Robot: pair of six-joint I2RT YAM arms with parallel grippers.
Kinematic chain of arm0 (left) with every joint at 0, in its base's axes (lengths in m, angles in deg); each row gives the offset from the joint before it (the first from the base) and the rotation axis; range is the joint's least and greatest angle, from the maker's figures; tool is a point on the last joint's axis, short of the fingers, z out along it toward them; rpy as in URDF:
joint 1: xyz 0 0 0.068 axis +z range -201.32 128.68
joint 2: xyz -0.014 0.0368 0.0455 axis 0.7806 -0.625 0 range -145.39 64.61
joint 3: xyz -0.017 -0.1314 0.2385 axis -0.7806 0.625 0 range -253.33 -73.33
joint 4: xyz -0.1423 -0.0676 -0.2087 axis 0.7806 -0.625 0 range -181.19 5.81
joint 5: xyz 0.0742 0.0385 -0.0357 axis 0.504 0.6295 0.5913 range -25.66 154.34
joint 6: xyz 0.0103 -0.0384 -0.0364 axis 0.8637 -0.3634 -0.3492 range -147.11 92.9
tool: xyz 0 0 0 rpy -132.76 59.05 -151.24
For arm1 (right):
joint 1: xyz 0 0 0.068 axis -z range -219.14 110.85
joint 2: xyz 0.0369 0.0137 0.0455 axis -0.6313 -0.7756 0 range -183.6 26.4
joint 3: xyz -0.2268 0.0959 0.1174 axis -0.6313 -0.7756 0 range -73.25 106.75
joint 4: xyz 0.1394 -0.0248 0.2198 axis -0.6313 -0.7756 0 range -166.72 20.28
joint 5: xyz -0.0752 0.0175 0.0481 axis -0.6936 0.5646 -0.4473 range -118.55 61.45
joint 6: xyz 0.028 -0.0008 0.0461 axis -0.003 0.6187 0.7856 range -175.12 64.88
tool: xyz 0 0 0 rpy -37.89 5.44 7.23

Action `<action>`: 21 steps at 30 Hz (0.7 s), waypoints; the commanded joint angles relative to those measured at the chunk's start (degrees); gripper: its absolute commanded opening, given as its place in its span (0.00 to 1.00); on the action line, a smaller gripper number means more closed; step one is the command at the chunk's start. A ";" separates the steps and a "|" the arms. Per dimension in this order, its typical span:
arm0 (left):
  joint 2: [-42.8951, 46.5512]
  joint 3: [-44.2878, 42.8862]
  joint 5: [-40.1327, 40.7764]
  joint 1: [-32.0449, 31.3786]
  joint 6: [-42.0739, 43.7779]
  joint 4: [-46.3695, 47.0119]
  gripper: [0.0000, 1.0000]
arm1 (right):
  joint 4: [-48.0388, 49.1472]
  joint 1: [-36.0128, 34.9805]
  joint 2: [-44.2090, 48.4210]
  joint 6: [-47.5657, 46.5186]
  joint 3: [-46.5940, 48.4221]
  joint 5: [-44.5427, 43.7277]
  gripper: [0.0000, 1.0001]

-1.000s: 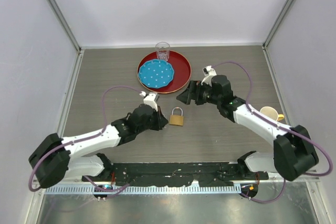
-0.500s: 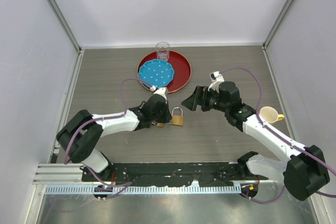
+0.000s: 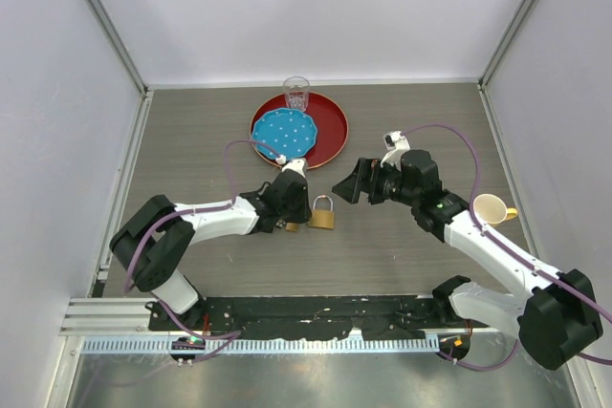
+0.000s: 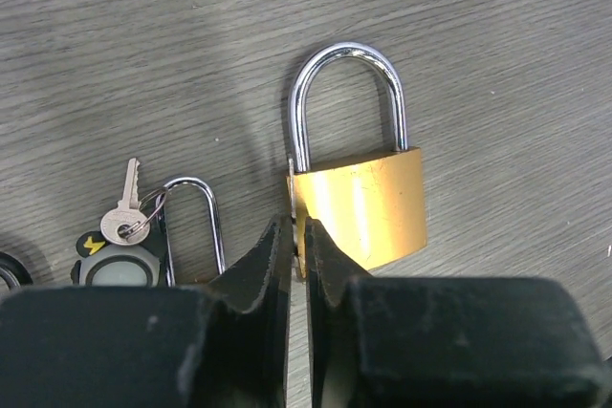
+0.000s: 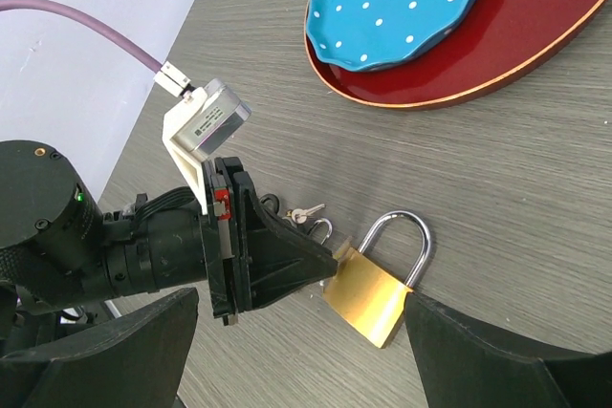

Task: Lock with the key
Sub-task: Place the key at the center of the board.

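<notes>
Padlock [image 4: 359,207] lay flat on the table [image 4: 497,64], the left gripper [image 4: 296,236] all but closed at its corner, whether pinching a key unclear, the right gripper [image 3: 346,179] wide open, empty, near, likely ready to brace it

1. Padlock [image 4: 361,205]: brass-gold body, polished silver shackle.
2. Key [image 4: 124,217]: silver, on a silver ring; the fob [image 4: 117,263] is grey with a black-and-yellow mark.
3. Plate [image 3: 283,134]: bright blue, scattered with small white dots.
4. Tray [image 3: 330,131]: deep red, with a thin gold line along the rim.
5. Glass [image 3: 296,93]: clear, colourless.
6. Mug [image 3: 491,207]: cream, with a yellow handle.
7. Desk [image 3: 191,140]: grey-brown, with fine wood-grain streaks.
8. Left claw [image 4: 296,231] and right claw [image 3: 346,182]: black.
9. Arm links [image 3: 497,250]: white, with black joints.
10. Cable [image 3: 449,131]: purple.
</notes>
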 commanded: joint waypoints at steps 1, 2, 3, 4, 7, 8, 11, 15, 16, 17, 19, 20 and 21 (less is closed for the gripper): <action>0.71 -2.06 1.69 0.31 1.34 0.08 0.16 | 1.50 -0.16 -0.37 -0.87 0.17 0.03 0.95; 0.62 -2.32 1.26 0.23 1.25 0.16 0.23 | 1.67 -0.07 -0.55 -0.61 0.00 0.12 0.95; 0.45 -2.49 1.08 0.22 1.25 -0.01 0.27 | 1.94 -0.07 -0.64 -0.52 -0.01 -0.06 0.95; 0.45 -3.02 0.90 0.31 1.25 -0.01 0.32 | 2.11 -0.07 -0.73 -0.43 -0.18 0.29 0.95; 0.53 -3.46 0.72 0.22 1.16 -1.24 0.47 | 2.38 -0.16 -0.82 -0.25 -0.36 0.21 0.95; 1.23 -3.46 0.72 0.22 1.16 -1.15 0.53 | 2.38 -0.07 -0.73 -0.34 -0.36 0.21 0.95; 4.04 -2.32 0.55 0.22 1.16 0.85 0.73 | 2.29 -0.07 -0.29 -0.25 -0.36 -0.06 0.95; 7.64 0.66 -1.82 0.22 1.25 5.69 0.92 | 2.55 -0.07 0.32 0.27 -0.27 -0.58 0.94; 8.26 1.10 -2.17 0.22 1.25 6.57 0.96 | 2.55 -0.07 0.41 0.28 -0.10 -0.58 0.94; 9.14 1.54 -2.44 0.22 0.99 7.80 0.97 | 2.64 -0.07 0.41 0.28 -0.01 -0.24 0.95; 9.85 1.90 -3.40 0.31 0.90 8.77 0.97 | 2.64 -0.16 0.59 0.45 0.34 0.03 0.94; 10.20 2.07 -3.67 0.40 0.90 9.82 0.97 | 2.64 -0.07 0.59 0.63 0.52 0.29 0.94; 10.73 2.51 -4.02 0.57 0.64 10.44 0.97 | 2.64 -0.07 0.68 0.71 0.87 0.47 0.94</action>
